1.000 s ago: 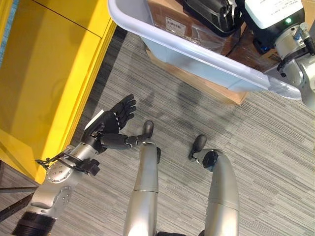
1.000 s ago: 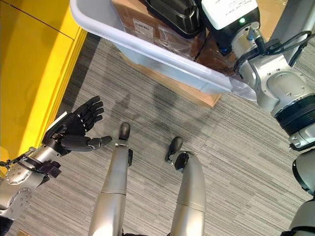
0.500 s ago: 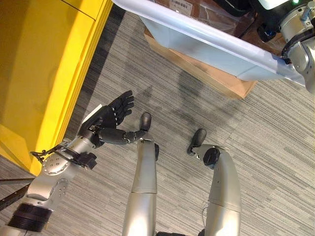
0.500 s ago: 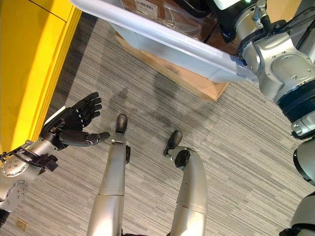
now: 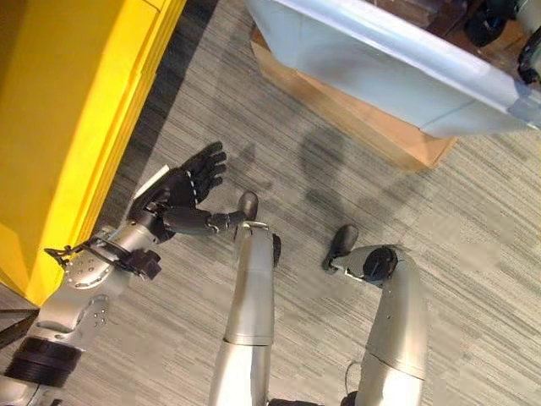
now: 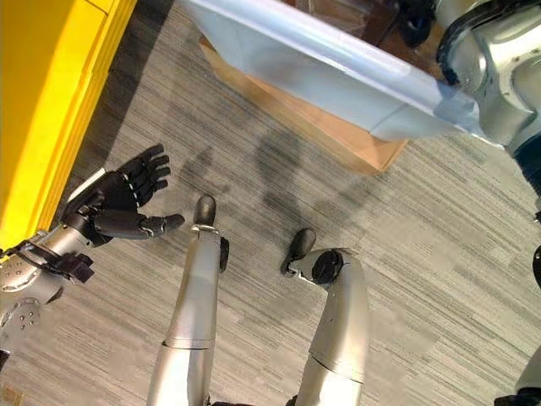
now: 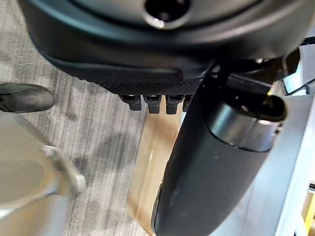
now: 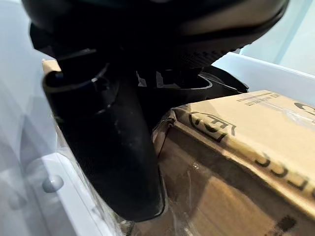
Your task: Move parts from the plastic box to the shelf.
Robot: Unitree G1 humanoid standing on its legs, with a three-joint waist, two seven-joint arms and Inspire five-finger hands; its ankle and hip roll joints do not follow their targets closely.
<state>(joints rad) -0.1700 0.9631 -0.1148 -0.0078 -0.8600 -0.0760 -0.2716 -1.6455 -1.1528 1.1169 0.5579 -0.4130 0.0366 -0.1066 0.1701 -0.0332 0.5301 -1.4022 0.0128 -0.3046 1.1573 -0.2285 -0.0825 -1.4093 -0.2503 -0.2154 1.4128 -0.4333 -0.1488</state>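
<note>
Right wrist view: right hand [image 8: 108,123] is set inside box [image 8: 64,196] against wrapped carton [image 8: 236,162], grip indiscernible; left hand [image 5: 182,188] is held open, well apart.

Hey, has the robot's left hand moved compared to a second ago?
Yes, downward. The whole view has shifted, so the camera moved. The left hand is lower now, open, over the floor beside the yellow shelf.
</note>
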